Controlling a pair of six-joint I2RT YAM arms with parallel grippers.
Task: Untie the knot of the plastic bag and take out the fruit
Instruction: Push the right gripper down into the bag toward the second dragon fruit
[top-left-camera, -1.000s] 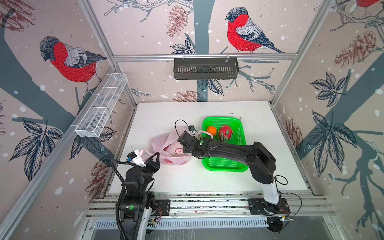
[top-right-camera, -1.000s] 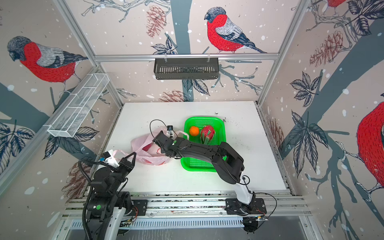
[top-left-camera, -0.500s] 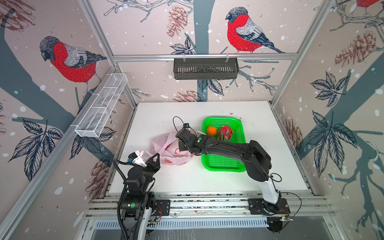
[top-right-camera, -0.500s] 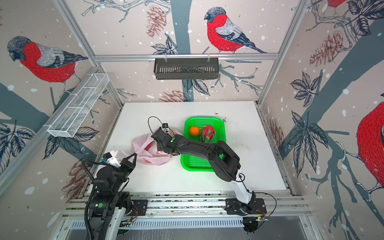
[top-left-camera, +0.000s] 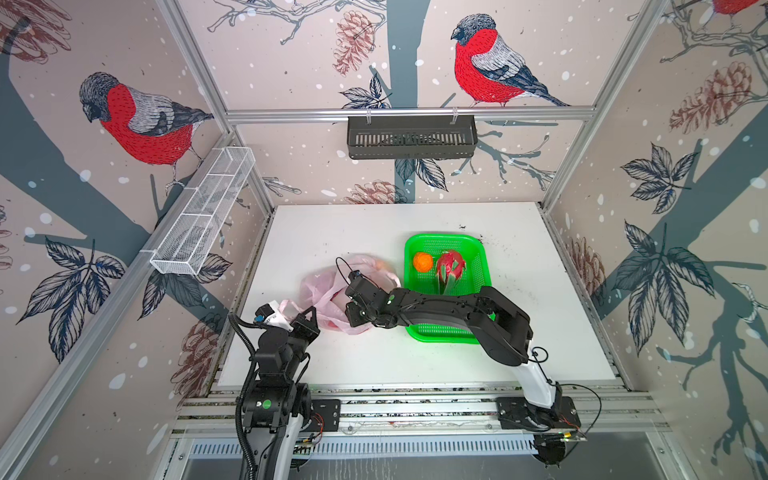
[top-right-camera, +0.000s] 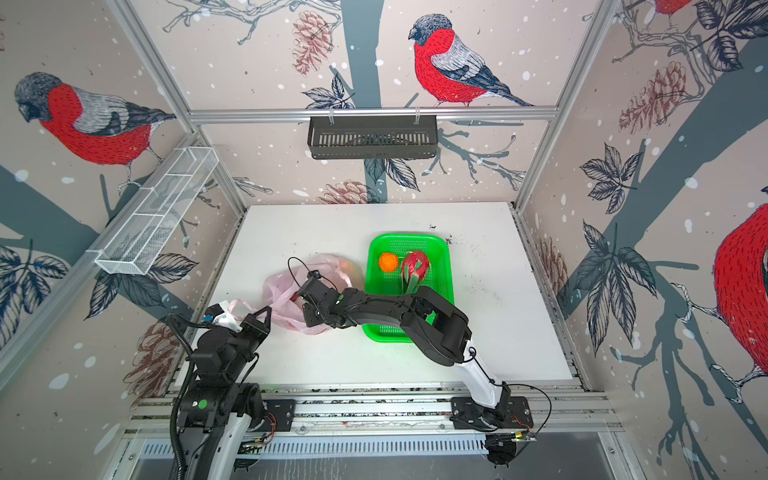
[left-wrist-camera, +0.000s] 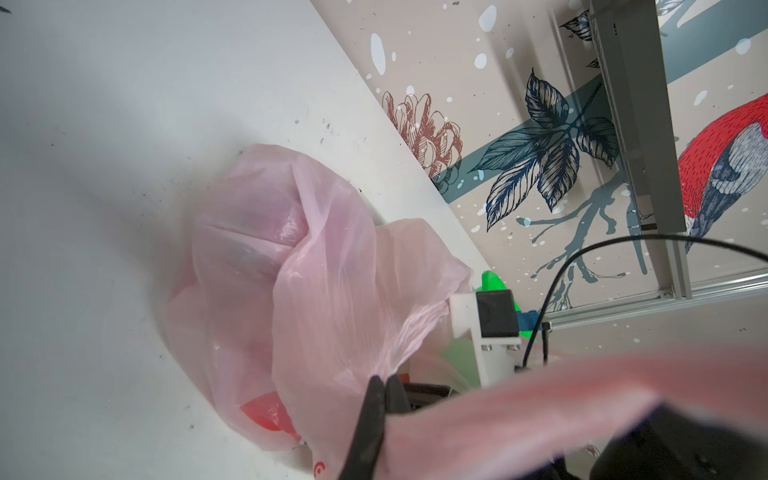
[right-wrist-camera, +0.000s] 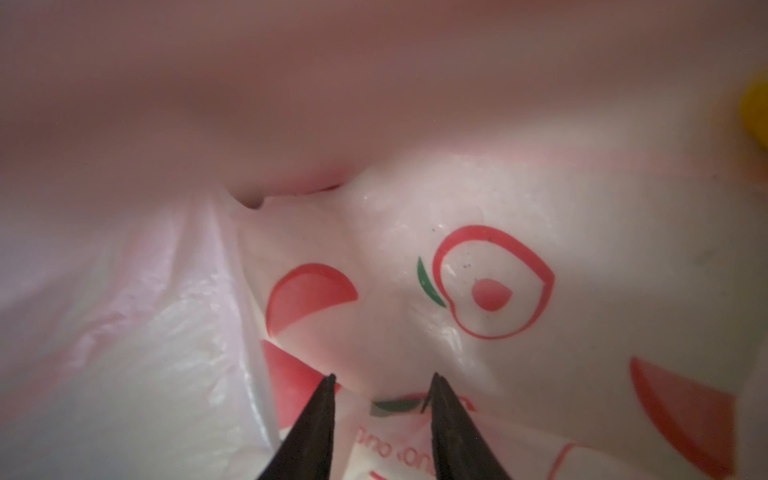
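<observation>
The plastic bag lies crumpled on the white table, just left of the green basket. My left gripper is shut on a gathered strip of the bag's film and holds it taut at the front left. My right gripper is open inside the bag, with printed film just past its tips; in both top views its fingers are hidden by the film. Of the fruit, an orange ball and a dragon fruit lie in the basket. Another orange shape shows through the bag. The knot is out of view.
A black slotted rack hangs on the back wall. A white mesh tray hangs on the left wall. Aluminium rails run along the table's front edge. The right arm's wrist lies low between bag and basket.
The right arm has slid a little to the left, deeper into the bag. The left arm and its hold on the film have not moved.
</observation>
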